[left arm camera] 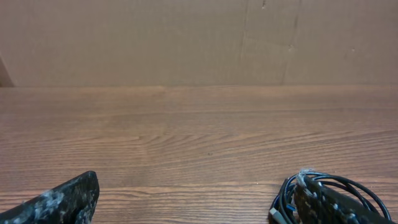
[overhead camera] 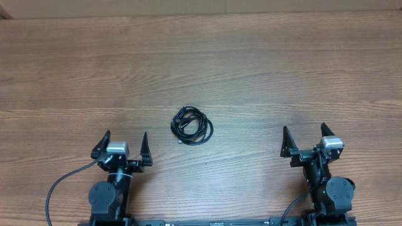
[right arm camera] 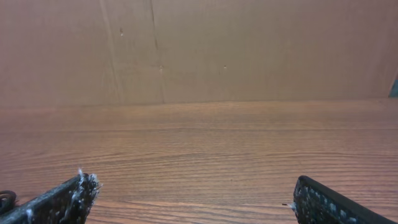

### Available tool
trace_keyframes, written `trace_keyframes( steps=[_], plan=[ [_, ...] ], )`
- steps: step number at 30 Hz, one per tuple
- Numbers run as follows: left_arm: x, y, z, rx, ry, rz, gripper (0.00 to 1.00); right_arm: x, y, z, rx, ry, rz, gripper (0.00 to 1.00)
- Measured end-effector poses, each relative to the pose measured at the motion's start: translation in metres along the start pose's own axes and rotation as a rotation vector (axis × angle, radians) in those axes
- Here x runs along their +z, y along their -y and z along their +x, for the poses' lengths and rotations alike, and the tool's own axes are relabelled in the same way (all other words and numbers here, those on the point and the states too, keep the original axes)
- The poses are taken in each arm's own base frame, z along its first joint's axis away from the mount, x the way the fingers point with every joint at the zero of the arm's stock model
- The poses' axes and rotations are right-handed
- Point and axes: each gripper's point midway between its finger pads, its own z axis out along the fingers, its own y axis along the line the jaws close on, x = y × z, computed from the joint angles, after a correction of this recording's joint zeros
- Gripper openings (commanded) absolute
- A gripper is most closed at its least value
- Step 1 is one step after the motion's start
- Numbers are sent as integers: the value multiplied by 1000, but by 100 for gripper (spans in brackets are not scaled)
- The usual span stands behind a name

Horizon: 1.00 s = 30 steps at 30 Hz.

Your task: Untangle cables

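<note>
The cables (overhead camera: 192,125) lie as one small tangled black coil on the wooden table, near its middle. My left gripper (overhead camera: 124,142) is open and empty, down and to the left of the coil. In the left wrist view the coil (left arm camera: 287,191) shows at the lower right, partly behind my right finger; the left gripper (left arm camera: 196,199) has nothing between its fingers. My right gripper (overhead camera: 304,135) is open and empty, well to the right of the coil. In the right wrist view the right gripper (right arm camera: 193,199) has only bare table between its fingers.
The wooden table (overhead camera: 201,63) runs to a cardboard wall (left arm camera: 199,37) at the far edge. Thicker black wires of the arms (overhead camera: 59,185) trail at the near edge by the arm bases.
</note>
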Motion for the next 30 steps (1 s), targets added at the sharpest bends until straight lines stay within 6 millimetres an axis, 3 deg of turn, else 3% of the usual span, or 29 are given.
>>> trace_keyframes(
  steps=[4, 7, 11, 13, 17, 20, 23, 25, 28, 30],
  plan=[
    [0, 0, 0, 0, 0, 0, 100, 0, -6, -4, 30, 17, -36, 100],
    [0, 5, -1, -25, 3, 31, 100, -4, -35, -4, 187, -9, -206, 100],
    [-2, 28, -4, -164, 3, 167, 99, -16, -73, -3, 440, -96, -433, 100],
    [-4, 36, -10, -231, 13, 217, 100, -20, -81, -12, 529, -95, -486, 100],
    [-13, 52, -43, -280, 108, 326, 100, -35, -92, -65, 599, 69, -619, 100],
    [-22, 55, -66, -285, 113, 341, 100, -44, -93, -88, 618, 121, -647, 100],
    [-40, 57, -107, -263, 120, 344, 100, -50, -91, -111, 603, 95, -595, 100],
    [-54, 59, -139, -241, 113, 345, 99, -60, -87, -138, 571, 87, -538, 100],
    [-65, 65, -169, -199, 7, 358, 100, -76, -78, -163, 501, -12, -410, 100],
    [-62, 70, -172, -187, -149, 371, 100, -78, -76, -174, 468, -90, -358, 100]
  ],
)
